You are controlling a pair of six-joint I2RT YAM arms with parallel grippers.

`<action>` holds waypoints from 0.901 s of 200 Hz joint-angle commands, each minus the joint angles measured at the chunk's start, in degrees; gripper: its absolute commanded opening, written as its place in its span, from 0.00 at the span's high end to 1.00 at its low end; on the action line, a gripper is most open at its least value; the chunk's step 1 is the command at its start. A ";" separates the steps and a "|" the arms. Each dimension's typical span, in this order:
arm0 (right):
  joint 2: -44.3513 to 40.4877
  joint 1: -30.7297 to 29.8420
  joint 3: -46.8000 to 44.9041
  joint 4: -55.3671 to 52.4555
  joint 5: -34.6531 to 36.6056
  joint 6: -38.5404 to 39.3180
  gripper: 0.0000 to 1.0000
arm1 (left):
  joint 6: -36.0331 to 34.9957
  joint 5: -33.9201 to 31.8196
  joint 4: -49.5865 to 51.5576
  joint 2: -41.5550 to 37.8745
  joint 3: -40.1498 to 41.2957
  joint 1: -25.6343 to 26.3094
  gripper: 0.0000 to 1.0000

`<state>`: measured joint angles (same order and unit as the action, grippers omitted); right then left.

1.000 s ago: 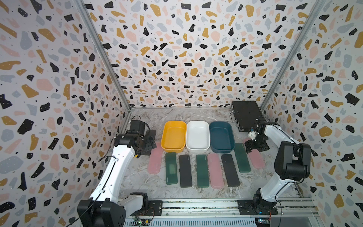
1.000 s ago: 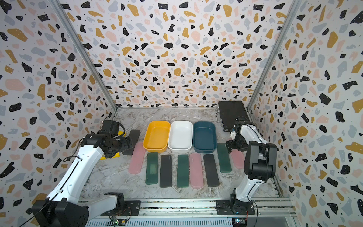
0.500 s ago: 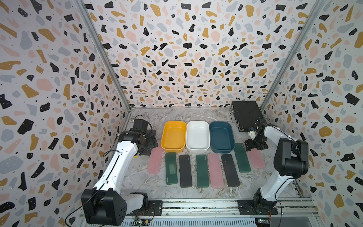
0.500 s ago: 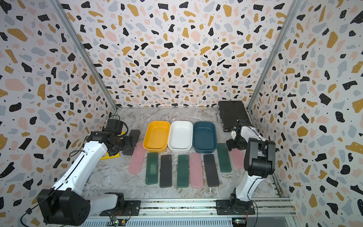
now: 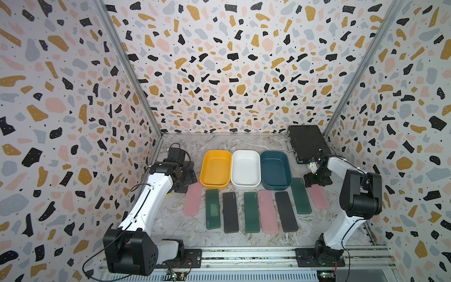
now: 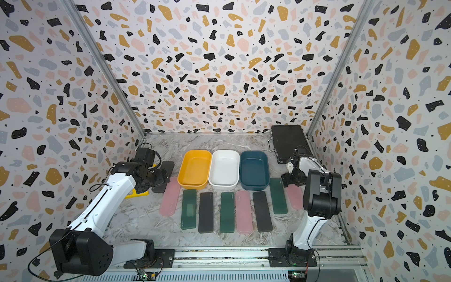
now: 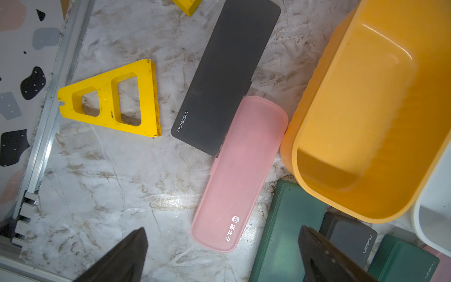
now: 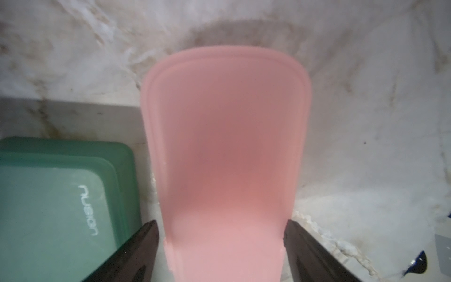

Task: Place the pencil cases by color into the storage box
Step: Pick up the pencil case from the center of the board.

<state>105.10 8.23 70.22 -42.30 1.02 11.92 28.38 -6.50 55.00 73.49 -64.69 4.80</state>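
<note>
Right now the step in hand looks like the grasp of the pink pencil case [image 8: 224, 134] at the right end of the row. The right end effector [image 8: 219, 221] sits low over the end nearer the bins, jaws spread wide to either side of it. In the blurred wrist view I cannot tell whether the pads already touch its edges. To do this well, I judge, the jaws should close squarely across the width, with one finger kept off the green pencil case [image 8: 61, 195] lying just beside. The lift should then be level and high enough to clear a bin rim. The left end effector [image 7: 222, 227] hovers wide open and empty above a second pink pencil case [image 7: 239, 171], which touches a black pencil case [image 7: 224, 73]. Behind the row, the yellow bin [image 5: 214, 151], white bin [image 5: 245, 151] and blue bin [image 5: 274, 152] stand side by side, all three empty. Every case in view lies on the desk [image 5: 244, 241], so whichever bin takes this pink one sets its colour. The black briefcase [image 5: 306, 142] in the back corner is closed, its contents hidden.
</note>
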 commanded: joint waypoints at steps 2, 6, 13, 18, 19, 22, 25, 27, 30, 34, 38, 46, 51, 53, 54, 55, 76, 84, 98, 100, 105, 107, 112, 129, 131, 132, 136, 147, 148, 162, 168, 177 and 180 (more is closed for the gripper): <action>2.21 0.54 -0.50 0.81 -2.05 0.67 0.15 | 0.80 -1.03 -0.88 0.60 0.17 0.44 0.00; 2.38 0.56 -0.52 0.82 -2.30 0.70 0.15 | 0.88 -1.01 -0.90 0.72 0.17 0.47 0.00; 2.63 0.64 -0.49 0.81 -2.78 0.73 0.15 | 0.94 -1.02 -0.88 0.83 0.26 0.49 0.00; 2.81 0.69 -0.45 0.82 -3.17 0.73 0.15 | 0.97 -1.09 -0.90 0.88 0.30 0.63 0.00; 2.86 0.71 -0.44 0.86 -3.24 0.69 0.15 | 1.02 -1.12 -0.92 0.96 0.28 0.64 0.00; 2.96 0.73 -0.43 0.76 -3.46 0.71 0.15 | 1.02 -1.16 -0.87 0.98 0.31 0.65 0.00; 3.07 0.74 -0.43 0.81 -3.74 0.73 0.15 | 1.06 -1.19 -0.90 1.09 0.27 0.72 0.00; 3.15 0.74 -0.41 0.84 -3.85 0.71 0.15 | 1.06 -1.21 -0.94 1.12 0.26 0.73 0.00; 3.31 0.74 -0.43 0.82 -4.02 0.61 0.16 | 1.11 -1.24 -0.85 1.20 0.26 0.72 0.00; 3.49 0.74 -0.43 0.82 -4.23 0.59 0.16 | 1.15 -1.29 -0.73 1.25 0.26 0.74 0.00; 3.68 0.74 -0.43 0.87 -4.46 0.52 0.15 | 1.17 -1.31 -0.73 1.24 0.26 0.81 0.00; 4.09 0.74 -0.47 0.82 -4.85 0.36 0.16 | 1.23 -1.35 -0.70 1.40 0.36 0.90 0.00; 4.34 0.74 -0.52 0.72 -5.09 0.31 0.16 | 1.19 -1.35 -0.69 1.47 0.42 0.91 0.00; 4.39 0.74 -0.47 0.73 -5.24 0.30 0.16 | 1.20 -1.42 -0.71 1.47 0.43 0.87 0.00; 4.45 0.74 -0.45 0.73 -5.28 0.25 0.16 | 1.18 -1.41 -0.70 1.43 0.43 0.89 0.00; 4.52 0.74 -0.44 0.77 -5.35 0.23 0.16 | 1.16 -1.41 -0.74 1.45 0.44 0.90 0.00; 5.35 0.74 -0.27 0.52 -6.19 -0.40 0.16 | 1.27 -1.49 -0.65 1.36 0.78 1.07 0.00; 5.76 0.74 -0.13 0.19 -6.23 -0.67 0.16 | 1.36 -1.42 -0.73 1.39 0.88 1.07 0.00; 6.66 0.74 0.48 -0.69 -6.61 -1.02 0.16 | 1.34 -1.54 -0.85 1.34 1.25 1.18 0.00; 6.78 0.74 0.57 -0.92 -6.59 -1.02 0.17 | 1.33 -1.55 -0.82 1.42 1.23 1.18 0.00; 7.16 0.74 0.83 -1.29 -6.80 -1.10 0.17 | 1.34 -1.64 -0.84 1.38 1.36 1.16 0.00; 7.34 0.74 0.94 -1.42 -6.81 -1.18 0.17 | 1.35 -1.60 -0.83 1.39 1.39 1.17 0.00; 7.68 0.78 1.19 -1.83 -7.01 -1.31 0.17 | 1.41 -1.58 -0.79 1.39 1.49 1.18 0.00; 8.02 0.74 1.68 -2.44 -7.12 -1.64 0.17 | 1.33 -1.62 -0.85 1.28 1.84 1.18 0.00; 8.02 0.74 1.68 -2.50 -7.20 -1.64 0.17 | 1.37 -1.66 -0.86 1.30 1.84 1.18 0.00; 8.06 0.74 1.72 -2.55 -7.18 -1.64 0.17 | 1.35 -1.67 -0.90 1.25 1.89 1.18 0.00; 8.09 0.74 1.76 -2.57 -7.17 -1.71 0.17 | 1.35 -1.58 -0.91 1.23 1.93 1.18 0.00; 8.19 0.74 1.85 -2.94 -6.95 -1.90 0.16 | 1.36 -1.43 -0.95 1.13 2.12 1.19 0.00; 8.19 0.74 1.85 -2.95 -6.93 -1.90 0.16 | 1.35 -1.42 -0.95 1.13 2.11 1.18 0.00; 8.28 0.74 1.96 -3.30 -6.75 -2.16 0.01 | 1.31 -1.32 -1.05 1.21 2.11 1.16 0.00; 8.28 0.74 2.10 -3.46 -6.77 -2.25 0.00 | 1.16 -1.21 -1.04 1.28 2.18 1.26 0.00; 8.28 0.74 2.18 -3.66 -6.85 -2.43 0.00 | 1.02 -1.06 -1.06 1.33 1.95 1.24 0.00; 8.28 0.74 2.20 -3.73 -6.82 -2.43 0.00 | 1.00 -1.06 -1.04 1.38 1.93 1.21 0.00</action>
<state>108.97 8.88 74.43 -43.31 -1.23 10.28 29.39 -6.96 54.33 74.83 -63.33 5.80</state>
